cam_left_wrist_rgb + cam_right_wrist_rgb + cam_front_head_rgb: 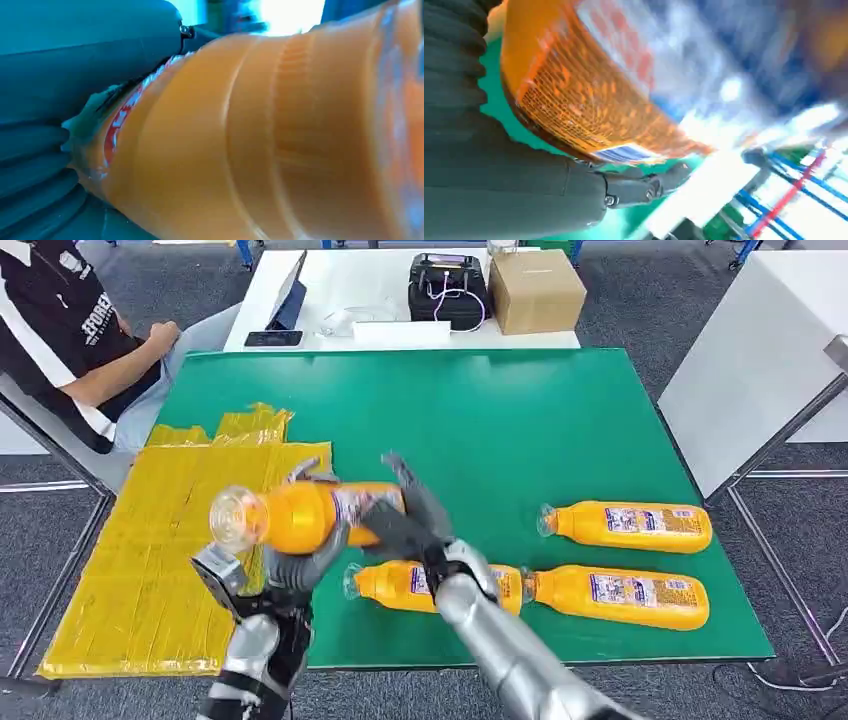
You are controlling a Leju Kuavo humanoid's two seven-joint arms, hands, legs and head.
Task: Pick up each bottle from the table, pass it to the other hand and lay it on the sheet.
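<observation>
While both hands meet above the tabletop's (600, 420) near edge, your left hand (300, 565) grips the orange bottle (300, 515), right hand (400, 525) open at its base, yellow sheet (130, 560) alongside.

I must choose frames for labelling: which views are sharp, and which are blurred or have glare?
Head view: sharp and evenly lit, the held bottle clear. Left wrist view: the bottle is too close and soft, with white glare behind it. Right wrist view: background streaked by motion blur with bright patches; the right hand stays fairly sharp.
</observation>
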